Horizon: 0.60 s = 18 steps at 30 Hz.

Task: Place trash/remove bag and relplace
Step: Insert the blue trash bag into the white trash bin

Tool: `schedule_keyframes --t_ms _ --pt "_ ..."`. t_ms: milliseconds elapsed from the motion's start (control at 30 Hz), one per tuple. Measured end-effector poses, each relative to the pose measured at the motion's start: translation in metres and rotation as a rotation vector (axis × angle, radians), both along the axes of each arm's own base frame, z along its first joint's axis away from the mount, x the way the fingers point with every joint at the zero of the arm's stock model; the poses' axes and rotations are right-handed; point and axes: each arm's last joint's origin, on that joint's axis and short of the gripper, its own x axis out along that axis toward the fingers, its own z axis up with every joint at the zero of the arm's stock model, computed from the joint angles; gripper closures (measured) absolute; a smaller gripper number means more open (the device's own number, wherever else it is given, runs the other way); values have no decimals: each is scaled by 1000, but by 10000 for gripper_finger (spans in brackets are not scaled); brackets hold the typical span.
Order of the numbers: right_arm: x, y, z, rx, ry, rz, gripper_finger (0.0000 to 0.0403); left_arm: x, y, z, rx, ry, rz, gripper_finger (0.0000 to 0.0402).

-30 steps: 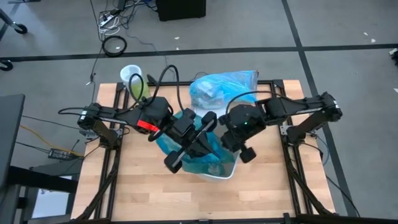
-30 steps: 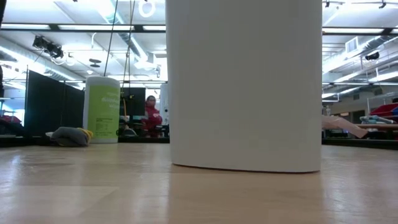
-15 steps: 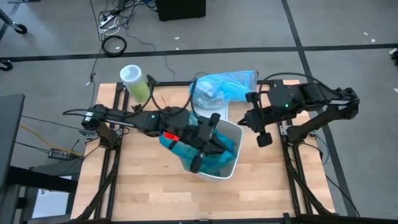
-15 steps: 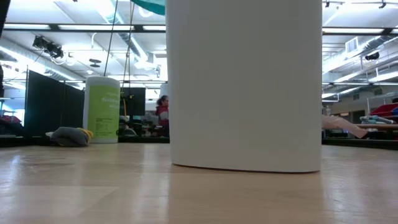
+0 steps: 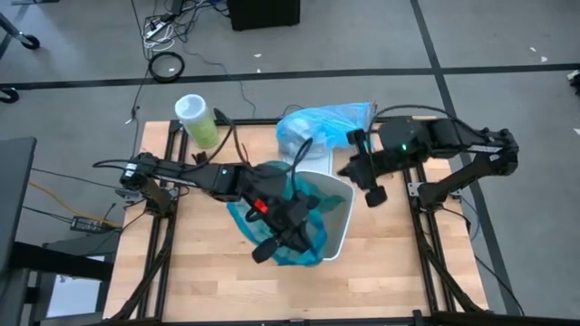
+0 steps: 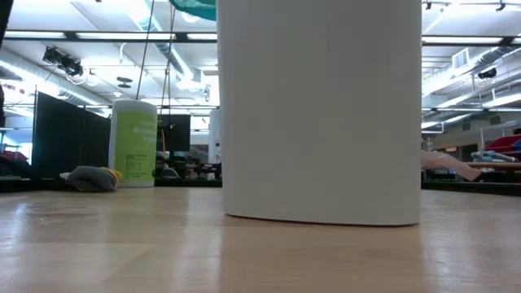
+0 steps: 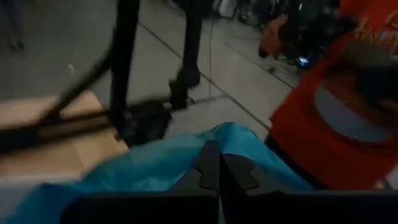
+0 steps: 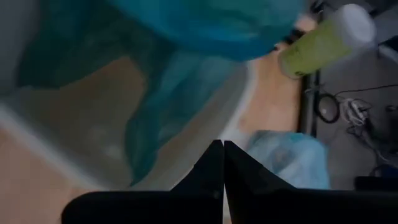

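A white bin [image 5: 333,210] stands mid-table and fills the low view [image 6: 321,114]. A teal-green plastic bag [image 5: 292,228] lies in it and spills over its near-left rim. My left gripper [image 5: 269,250] is shut on that plastic just outside the rim. The bag [image 5: 323,127], light sky-blue and bulging, rests on the table behind the bin, and pale lumps show through it. My right gripper [image 5: 351,169] hovers shut and holding nothing above the bin's far-right side. My left gripper pinches the teal-green bag's upper plastic [image 7: 235,132] between its two shut fingers [image 7: 210,163]. How many layers it has, I cannot tell. The fingers slant nearly level toward the table's near edge. The plastic bunches around their tips, and the rest trails back over the rim into the bin.
A lime-green canister [image 5: 197,119] with a white lid stands at the table's far-left corner [image 6: 133,142]. A person in an orange shirt [image 7: 348,106] stands beyond the table's near side. Bare wood [image 5: 208,272] lies near and left of the bin.
My left gripper has sunk and gone toward the near edge, tipping up toward level. It has drawn the teal-green plastic out over the bin's near-left rim. My right gripper has risen and pulled back from above the bin toward the table's far-right side.
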Motion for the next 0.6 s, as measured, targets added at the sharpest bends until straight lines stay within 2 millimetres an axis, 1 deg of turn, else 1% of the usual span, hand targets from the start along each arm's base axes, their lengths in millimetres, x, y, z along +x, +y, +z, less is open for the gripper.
schedule_keyframes --t_ms 67,167,300,400,500,600 --pt "5 -5 4 23 -52 32 403 -2 -3 -3 5 35 -18 401" --pt "16 -8 8 39 -125 115 403 -4 -10 -1 5 15 -39 401" --pt "26 -6 5 3 -130 216 403 -4 -13 4 3 -53 -60 401" --pt "28 -7 4 -64 -122 237 398 -5 -14 9 -7 -90 -57 401" --pt "30 -12 5 -72 -137 244 372 -7 -17 11 -12 -102 -71 401" --pt "31 -14 5 -84 -140 261 322 -7 -17 12 -27 -101 -74 401"
